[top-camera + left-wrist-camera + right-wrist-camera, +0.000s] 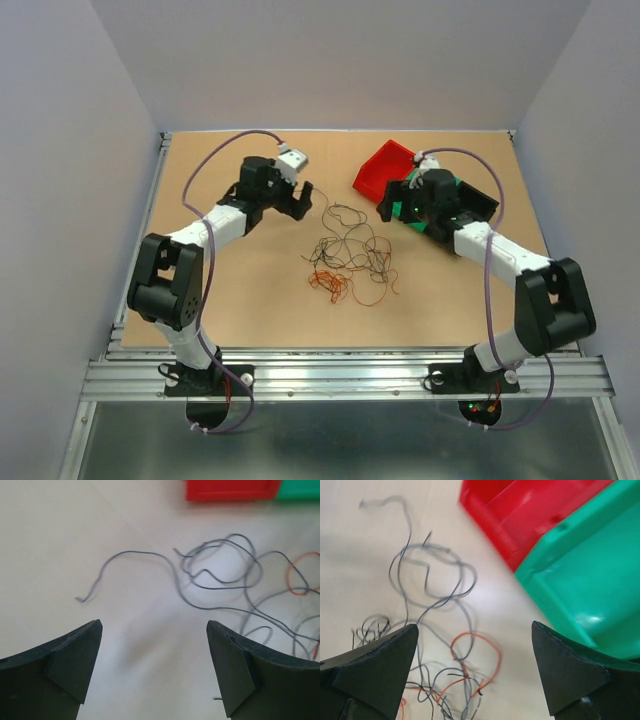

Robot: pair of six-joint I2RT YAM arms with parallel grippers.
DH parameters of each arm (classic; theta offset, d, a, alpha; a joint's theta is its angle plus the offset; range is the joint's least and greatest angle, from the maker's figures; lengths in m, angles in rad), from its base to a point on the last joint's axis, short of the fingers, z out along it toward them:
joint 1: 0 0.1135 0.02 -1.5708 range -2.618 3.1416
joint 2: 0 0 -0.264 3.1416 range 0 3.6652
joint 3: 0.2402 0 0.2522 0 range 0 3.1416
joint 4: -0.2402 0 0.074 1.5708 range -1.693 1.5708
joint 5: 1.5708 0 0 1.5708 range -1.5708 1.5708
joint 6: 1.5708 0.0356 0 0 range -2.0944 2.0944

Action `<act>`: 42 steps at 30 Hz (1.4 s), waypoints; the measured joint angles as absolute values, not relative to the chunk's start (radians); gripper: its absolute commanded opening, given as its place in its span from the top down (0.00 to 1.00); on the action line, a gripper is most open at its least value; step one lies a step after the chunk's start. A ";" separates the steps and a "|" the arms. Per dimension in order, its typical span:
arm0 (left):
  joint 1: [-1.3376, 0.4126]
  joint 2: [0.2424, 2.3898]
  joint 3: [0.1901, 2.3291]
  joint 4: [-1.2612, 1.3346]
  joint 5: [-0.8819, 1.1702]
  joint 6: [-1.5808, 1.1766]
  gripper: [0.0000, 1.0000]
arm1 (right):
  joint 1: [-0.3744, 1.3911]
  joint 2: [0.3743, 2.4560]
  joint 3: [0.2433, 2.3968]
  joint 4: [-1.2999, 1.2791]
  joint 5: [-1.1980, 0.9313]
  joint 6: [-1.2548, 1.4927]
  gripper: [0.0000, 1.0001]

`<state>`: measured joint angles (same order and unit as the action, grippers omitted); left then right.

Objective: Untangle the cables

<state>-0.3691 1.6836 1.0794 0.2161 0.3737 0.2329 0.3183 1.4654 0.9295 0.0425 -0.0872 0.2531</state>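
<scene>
Black and orange-red cables point(345, 258) lie tangled at the centre of the table point(230, 300), left gripper point(155, 630) and right gripper point(475, 632) both wide and empty; pinching the dense clump risks lifting several strands and tightening knots.

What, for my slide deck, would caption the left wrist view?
Open left end effector facing a loose grey cable, tangled cables and red bin beyond.

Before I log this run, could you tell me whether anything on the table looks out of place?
Only the cables: black and orange ones lie tangled in a loose heap mid-table, a grey end trailing toward the left gripper. The red bin and green bin sit askew to the table edge. No damage shows.
</scene>
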 measured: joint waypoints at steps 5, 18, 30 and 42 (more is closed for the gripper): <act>-0.226 1.665 1.066 0.276 0.389 0.160 0.02 | 0.414 1.658 1.010 0.036 -0.176 0.170 0.00; -0.241 1.523 1.021 0.361 0.430 0.113 0.02 | 0.540 2.025 1.407 0.022 -0.110 0.058 0.00; -0.240 1.523 1.020 0.360 0.437 0.111 0.03 | 0.582 2.228 1.597 -0.074 0.079 0.031 0.42; -0.241 1.523 1.020 0.358 0.446 0.112 0.03 | 0.617 2.168 1.567 -0.136 0.122 0.043 0.99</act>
